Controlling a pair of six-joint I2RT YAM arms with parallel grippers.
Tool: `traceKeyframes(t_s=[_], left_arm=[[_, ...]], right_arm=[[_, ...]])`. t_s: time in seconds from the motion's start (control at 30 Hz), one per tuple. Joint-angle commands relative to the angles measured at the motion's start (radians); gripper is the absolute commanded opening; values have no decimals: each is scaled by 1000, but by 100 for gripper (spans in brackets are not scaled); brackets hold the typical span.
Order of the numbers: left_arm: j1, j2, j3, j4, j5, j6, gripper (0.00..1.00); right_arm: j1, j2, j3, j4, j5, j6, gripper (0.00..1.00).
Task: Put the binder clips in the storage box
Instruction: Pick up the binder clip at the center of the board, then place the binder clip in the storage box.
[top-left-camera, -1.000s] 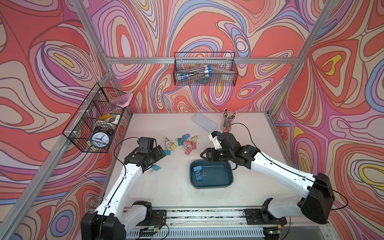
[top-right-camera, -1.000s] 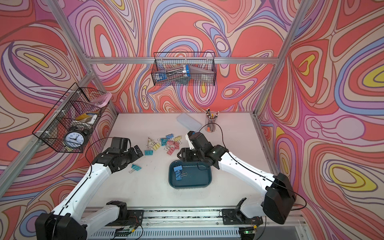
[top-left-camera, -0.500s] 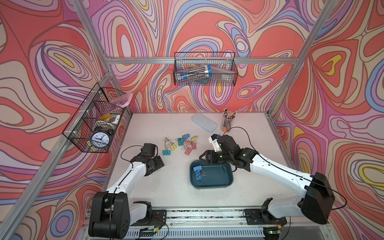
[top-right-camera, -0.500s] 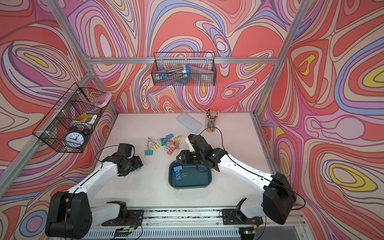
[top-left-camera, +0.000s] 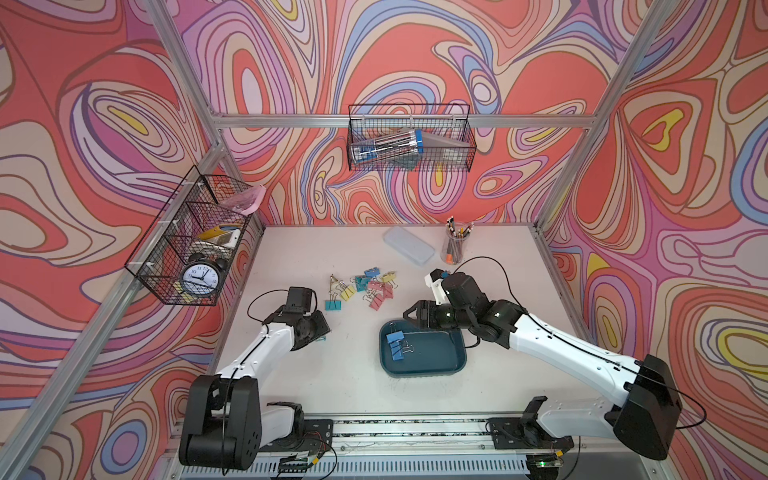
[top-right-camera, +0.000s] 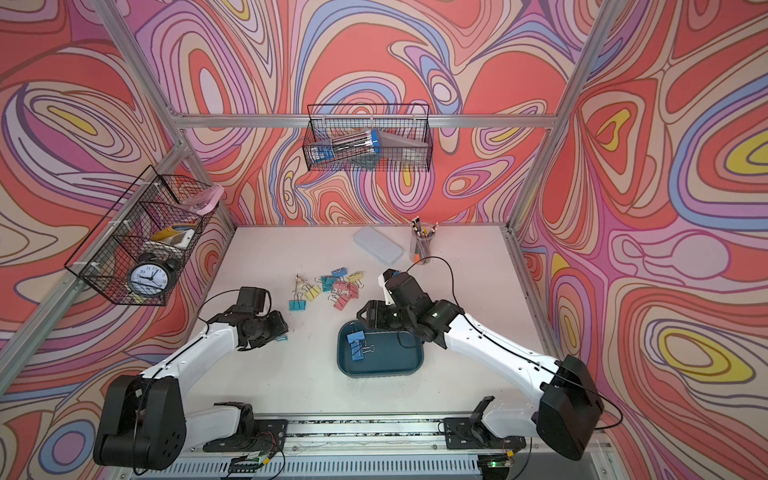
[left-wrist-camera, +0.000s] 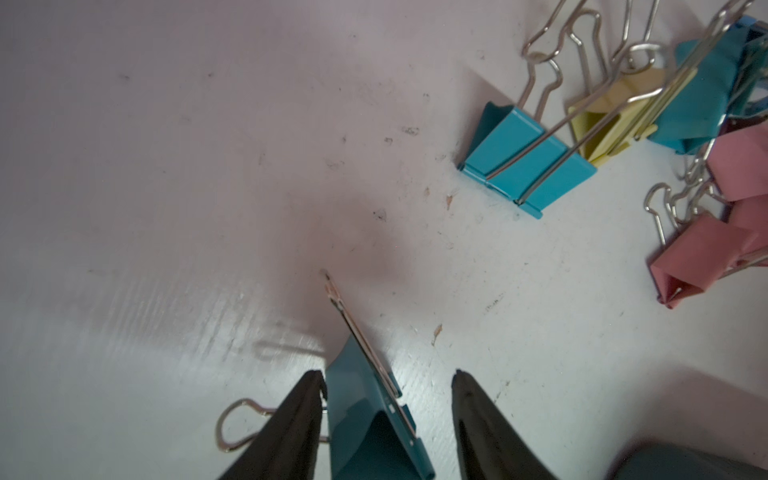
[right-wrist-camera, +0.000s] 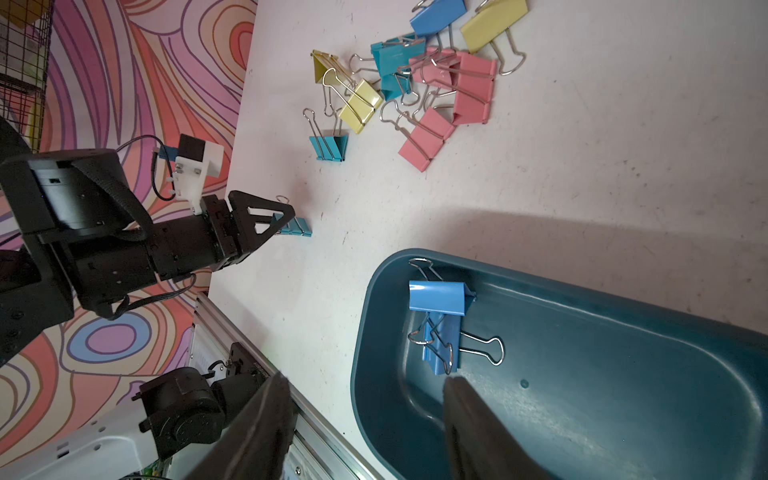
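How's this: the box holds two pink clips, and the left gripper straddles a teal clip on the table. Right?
Wrong in one respect: the two clips in the box are blue, not pink, as the right wrist view shows. The left gripper does straddle a teal clip on the table.

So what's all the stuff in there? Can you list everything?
loose binder clips: about ten, pink, yellow, teal, blue; middle of table
teal clip: one; alone, front-left
storage box: one, dark teal; front of table
blue clips: two; inside storage box
flat case: one, pale; back of table
pencil cup: one, clear; beside case
wire baskets: two, black; on walls
alarm clock: one, black; in side basket
left hand: open, around teal clip
right hand: open, empty, over box rim
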Motion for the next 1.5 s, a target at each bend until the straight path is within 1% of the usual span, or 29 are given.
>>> traceKeyframes(t_s=[0.0,0.13,0.3,0.6,0.7,0.77,0.8,0.83,0.9,1.0,1.07,1.13,1.23,1.27,1.33,1.37,1.47], left_arm=[[5,21,-8,18,21,17,59],[5,28,-8,35,50,47,53],[4,29,-18,38,66,44,38],[3,27,-8,-10,49,4,26],[1,-21,21,-52,103,-12,23],[-29,-84,46,-75,160,-34,23],[-58,-114,62,-86,168,-46,22],[-113,-144,86,-105,161,-57,22],[-245,-184,147,-146,113,-71,22],[-499,-194,247,-197,-19,-73,22],[-677,-161,313,-218,-117,-43,22],[-834,-112,360,-217,-217,5,22],[-1032,-10,403,-205,-396,95,21],[-1078,28,409,-202,-453,119,21],[-1135,81,399,-177,-529,155,20],[-1152,98,377,-147,-549,179,20],[-1182,118,296,-41,-545,253,22]], right_arm=[[-4,-27,-20,-2,22,27,60],[-4,-38,-34,2,32,45,60],[-5,-33,-44,14,33,61,60],[-4,-15,-45,22,46,69,60],[-3,-16,-45,22,88,84,60],[-5,-24,-42,19,139,90,60],[-5,-27,-40,14,163,88,60],[-6,-30,-34,4,193,86,64],[-13,-31,-23,-19,236,78,69],[-42,-31,-13,-52,279,73,73],[-69,-36,-17,-57,277,71,74],[-84,-46,-27,-55,274,72,75],[-90,-61,-49,-46,270,79,75],[-91,-65,-55,-45,266,83,75],[-91,-73,-69,-47,259,92,75],[-91,-79,-78,-48,256,97,75],[-91,-97,-103,-48,250,109,75]])
